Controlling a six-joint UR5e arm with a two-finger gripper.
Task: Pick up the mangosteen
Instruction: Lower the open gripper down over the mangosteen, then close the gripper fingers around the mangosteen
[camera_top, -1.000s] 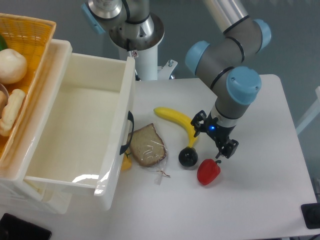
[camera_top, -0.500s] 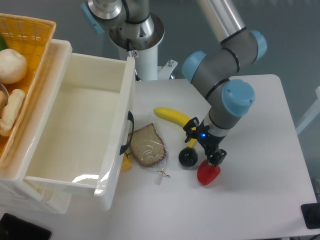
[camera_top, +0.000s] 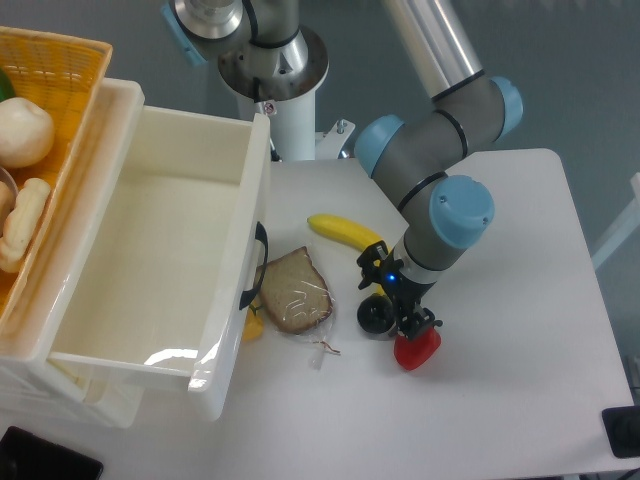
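The mangosteen (camera_top: 373, 317) is a small glossy black round fruit on the white table (camera_top: 510, 250), just left of the red pepper. My gripper (camera_top: 394, 297) hangs right over it, partly covering its upper right side. The fingers stand apart, one near the banana's end and one (camera_top: 418, 322) by the pepper, so the gripper is open and holds nothing. I cannot tell whether the fingers touch the fruit.
A red bell pepper (camera_top: 417, 350) lies right next to the mangosteen. A yellow banana (camera_top: 343, 230) lies behind it. A wrapped bread slice (camera_top: 294, 291) lies to the left. A large white bin (camera_top: 150, 260) and a yellow basket (camera_top: 50, 110) with food stand at the left.
My gripper has moved left and down, from above the pepper's right side to right over the mangosteen. The fruit and other objects have not moved.
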